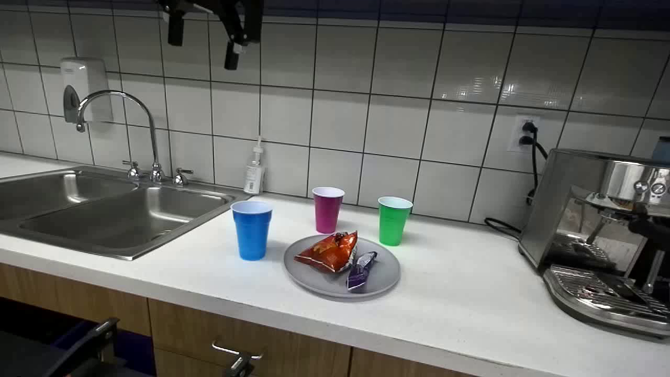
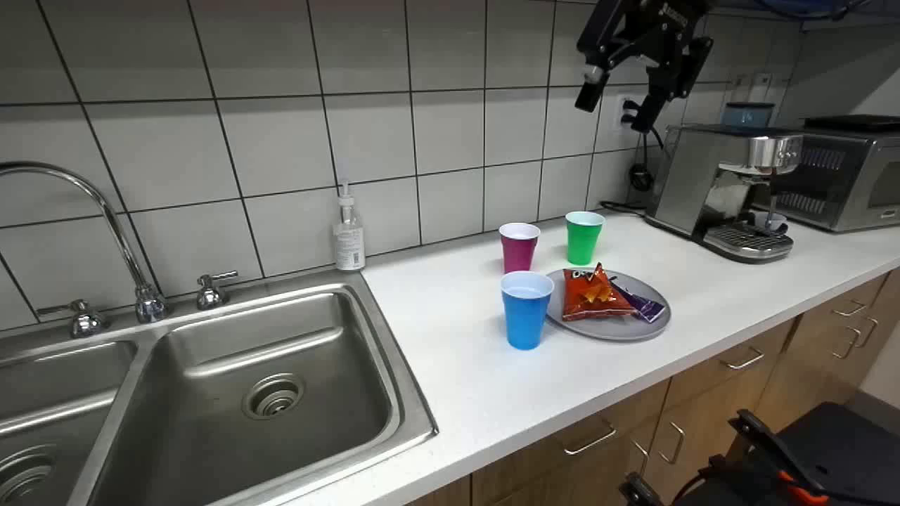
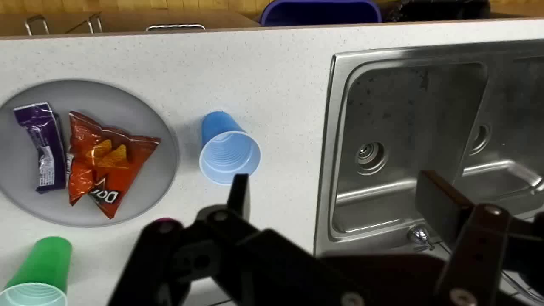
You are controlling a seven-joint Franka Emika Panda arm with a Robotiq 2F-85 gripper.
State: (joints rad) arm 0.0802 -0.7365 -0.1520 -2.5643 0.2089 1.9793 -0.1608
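Fingers (image 3: 440, 208): one pair, dark, spread wide apart, tips pointing down; clasping nothing, touching nothing; raised well above the tabletop (image 1: 460, 303) in both exterior views.

Blue cup (image 1: 252, 233): pale inside, standing upright on the tabletop between the grey plate (image 1: 314, 278) and the sink (image 3: 332, 161), apart from both; in the wrist view one fingertip overlaps the rim, by line of sight only.

Grey plate: round, flat on the tabletop, bearing the next two items.

Orange-red chip bag (image 1: 330, 255): lying on the plate, chips pictured on its front, white lettering partly legible.

Purple wrapper (image 1: 361, 271): slim, lying on the same plate just beside the bag.

Magenta cup (image 1: 327, 213): upright, between plate and tiled wall (image 1: 398, 125); mostly hidden in the wrist view.

Green cup (image 1: 394, 225): upright, near the plate, on the side toward the coffee machine (image 2: 692, 169).

Sink: stainless steel, two basins, let into the tabletop.

Faucet (image 1: 154, 144): chrome, curved spout, two handles, at the sink's wall side.

Pump bottle (image 2: 349, 242): clear, white label, upright at the sink's corner by the wall.

Coffee machine: steel-cased, on the tabletop well apart from the cups.

Soap dispenser (image 1: 88, 86): white and grey, mounted on the wall.
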